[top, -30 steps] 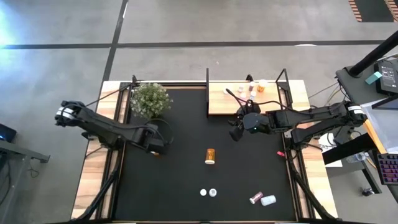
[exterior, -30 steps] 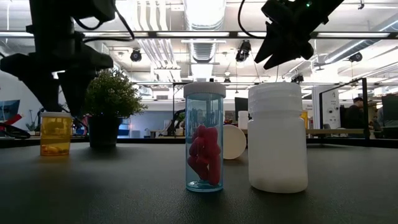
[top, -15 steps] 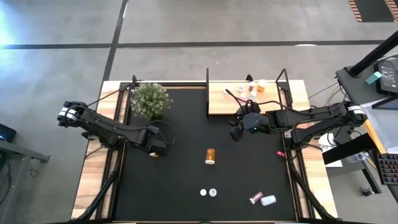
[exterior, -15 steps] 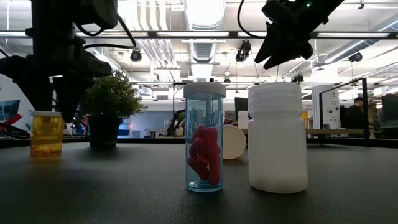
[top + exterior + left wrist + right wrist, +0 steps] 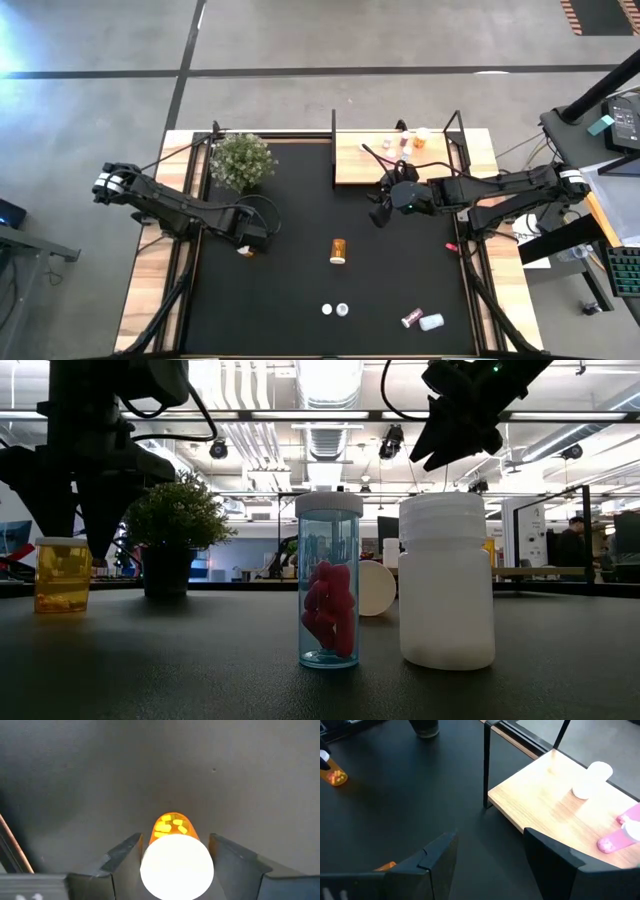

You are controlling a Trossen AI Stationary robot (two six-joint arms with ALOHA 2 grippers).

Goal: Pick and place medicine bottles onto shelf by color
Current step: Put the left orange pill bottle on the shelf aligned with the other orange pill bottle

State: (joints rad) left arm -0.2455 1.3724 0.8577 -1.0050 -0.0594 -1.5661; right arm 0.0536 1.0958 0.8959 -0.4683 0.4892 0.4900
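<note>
Amber bottle (image 5: 175, 855), white-capped, yellow pills inside, upright between left gripper (image 5: 175, 851) fingers, grip uncertain. Right gripper (image 5: 490, 851) spread empty near shelf (image 5: 560, 805).

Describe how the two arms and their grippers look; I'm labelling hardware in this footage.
Both arms are dark, slim, jointed links with a pale band near the shoulder end and black cables looping alongside. The left gripper has two flat, dark grey fingers with angled tips. The right gripper has matching fingers.
</note>
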